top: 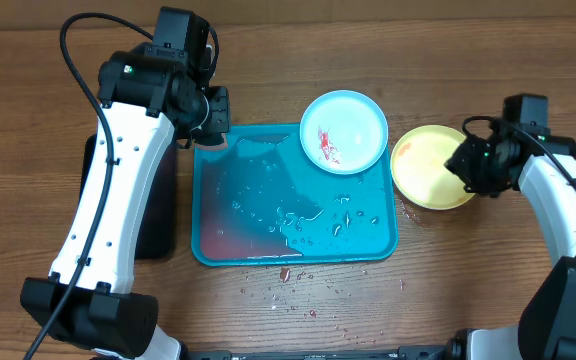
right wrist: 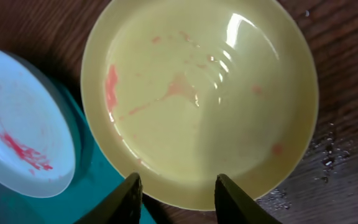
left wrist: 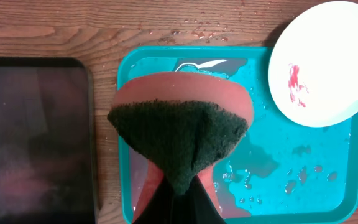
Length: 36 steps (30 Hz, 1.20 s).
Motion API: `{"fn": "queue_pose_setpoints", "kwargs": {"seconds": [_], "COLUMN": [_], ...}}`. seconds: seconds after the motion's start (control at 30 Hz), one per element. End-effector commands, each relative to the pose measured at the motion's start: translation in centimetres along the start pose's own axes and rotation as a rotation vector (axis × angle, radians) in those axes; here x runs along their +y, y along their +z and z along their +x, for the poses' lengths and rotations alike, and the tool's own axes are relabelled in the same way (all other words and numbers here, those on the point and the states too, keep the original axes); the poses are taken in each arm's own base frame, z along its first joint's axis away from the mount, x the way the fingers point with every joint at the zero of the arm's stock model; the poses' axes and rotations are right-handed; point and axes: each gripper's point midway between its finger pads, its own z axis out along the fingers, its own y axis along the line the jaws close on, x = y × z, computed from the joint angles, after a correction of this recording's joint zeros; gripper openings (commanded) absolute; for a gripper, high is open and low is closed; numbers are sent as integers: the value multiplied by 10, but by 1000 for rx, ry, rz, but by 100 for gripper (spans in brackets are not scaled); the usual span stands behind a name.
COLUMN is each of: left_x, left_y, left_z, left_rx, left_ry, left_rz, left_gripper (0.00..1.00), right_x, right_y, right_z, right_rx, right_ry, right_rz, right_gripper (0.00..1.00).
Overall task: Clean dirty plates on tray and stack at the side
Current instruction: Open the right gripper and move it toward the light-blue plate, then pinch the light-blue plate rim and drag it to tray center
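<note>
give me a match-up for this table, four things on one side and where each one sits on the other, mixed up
Things:
1. light blue plate
2. yellow plate
3. sponge
4. black tray

Places:
a. pinched in the left hand, above the teal tray
b. on the table, just right of the teal tray
c. on the table, just left of the teal tray
d. overlapping the teal tray's far right corner

Pairs: 1-d, 2-b, 3-a, 4-c
</note>
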Motion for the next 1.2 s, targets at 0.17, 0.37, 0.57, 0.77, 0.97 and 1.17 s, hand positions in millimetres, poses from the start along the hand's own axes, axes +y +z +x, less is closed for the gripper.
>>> {"fn": "queue_pose_setpoints", "kwargs": {"seconds": [0.17, 0.37, 0.57, 0.77, 0.97, 1.17], "left_x": [1, 1, 1, 1, 1, 1], "left_y": [-1, -1, -1, -1, -1, -1], "left_z": [-3, -3, -3, -3, -3, -3], "left_rx": [-9, -9, -9, -9, -9, -9], "left_ry": [18, 18, 18, 18, 18, 18], "left_rz": [1, 1, 1, 0, 1, 1], "left_gripper": [4, 4, 4, 4, 4, 4], "right_x": [52, 98, 104, 107, 111, 113], "right_y": [-1, 13, 46, 82, 91, 102], "right_z": [8, 22, 37, 53, 52, 50], "right_rx": [-23, -66, -85, -43, -39, -43], "right_ry": [-122, -99, -23, -62, -65, -70], "right_rz": [-100, -124, -16, 19, 3, -2], "right_gripper": [23, 23, 23, 23, 23, 22]}}
